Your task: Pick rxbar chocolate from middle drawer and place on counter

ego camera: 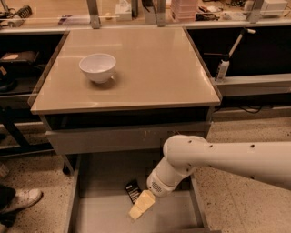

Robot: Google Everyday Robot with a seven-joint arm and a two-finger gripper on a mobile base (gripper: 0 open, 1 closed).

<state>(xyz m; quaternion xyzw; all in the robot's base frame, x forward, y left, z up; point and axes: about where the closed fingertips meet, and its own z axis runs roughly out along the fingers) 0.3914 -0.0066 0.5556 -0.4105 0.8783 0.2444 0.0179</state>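
a: what's the surface and the room like?

b: a smooth beige counter (150, 59) on a grey cabinet, with a thin darker edge. behind it runs a cluttered wooden bench (54, 10) with metal posts. dark shelving sits on either side, and the ground is speckled floor (248, 136).

a: and under the counter?

b: a grey drawer front (109, 139) with a small scratch, closed. below that the middle drawer (72, 205) is pulled out toward the camera, its flat grey floor showing.

a: where's the bar?

b: the rxbar chocolate (132, 191) lies flat on the drawer floor, about at the centre, lying at a slant.

a: the gripper?

b: the gripper (139, 208) is down inside the middle drawer, pale yellow, right beside the bar's near right edge. whether it touches the bar i can't tell. i also can't tell if it's spread or pressed together, since it shows only as one pale wedge. the white arm (227, 159) comes in from the right and bends down to it.

a: counts?

b: one white bowl (97, 67), upright on the counter's left half. one bar. one arm, one gripper. two drawers in sight, one closed and one open. one white shoe (20, 200) at the left edge, on the floor.
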